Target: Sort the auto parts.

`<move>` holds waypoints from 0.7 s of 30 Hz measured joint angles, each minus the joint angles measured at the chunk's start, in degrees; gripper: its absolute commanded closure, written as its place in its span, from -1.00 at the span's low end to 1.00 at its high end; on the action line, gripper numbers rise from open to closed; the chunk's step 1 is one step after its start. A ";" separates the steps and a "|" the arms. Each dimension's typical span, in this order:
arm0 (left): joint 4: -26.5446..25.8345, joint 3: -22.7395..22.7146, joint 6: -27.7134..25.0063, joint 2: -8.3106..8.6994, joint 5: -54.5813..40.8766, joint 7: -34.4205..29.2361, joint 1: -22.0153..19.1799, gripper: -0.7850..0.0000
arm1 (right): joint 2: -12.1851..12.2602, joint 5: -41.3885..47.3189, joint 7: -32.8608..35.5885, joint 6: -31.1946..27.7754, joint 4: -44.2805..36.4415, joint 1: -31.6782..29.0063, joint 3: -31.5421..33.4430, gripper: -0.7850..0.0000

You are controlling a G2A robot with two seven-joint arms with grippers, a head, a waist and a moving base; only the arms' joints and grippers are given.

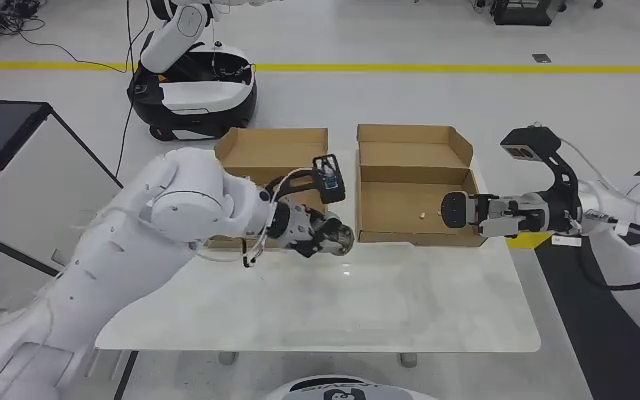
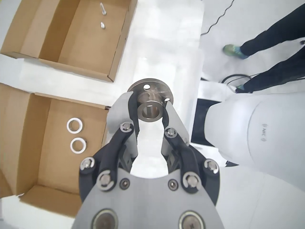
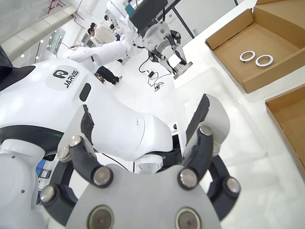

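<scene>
**Hub hanging between the two boxes**

Just left of the bolt box (image 1: 415, 205), the ring box (image 1: 268, 148) is sitting with two white rings (image 2: 75, 125) inside, so like parts are evidently going together by kind. Your left claw (image 2: 149, 107) is hovering above the table (image 1: 350, 300) off the bolt box's front left corner. It is clamping the neck of a flanged metal hub (image 2: 156, 88), flange facing the table, probably for a flat set-down. The bolt box itself is holding two bolts (image 2: 103, 8). At its right edge your right claw (image 3: 145, 106) is hanging wide open, gripping nothing, probably to leave the left arm room.
</scene>
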 measured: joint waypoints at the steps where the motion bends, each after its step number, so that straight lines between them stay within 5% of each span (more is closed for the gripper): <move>1: 0.57 -1.55 -1.43 0.35 -1.85 0.94 1.24 1.00 | 0.00 0.00 0.00 0.00 0.00 0.00 0.00 -1.00; 9: 4.27 -11.63 -14.44 2.49 -18.48 6.66 11.21 1.00 | 0.00 0.00 0.00 0.00 0.00 0.00 0.00 -1.00; 21: 3.37 -18.21 -25.96 4.93 -37.38 15.19 17.69 1.00 | 0.00 0.00 0.00 0.00 0.00 0.00 0.00 -1.00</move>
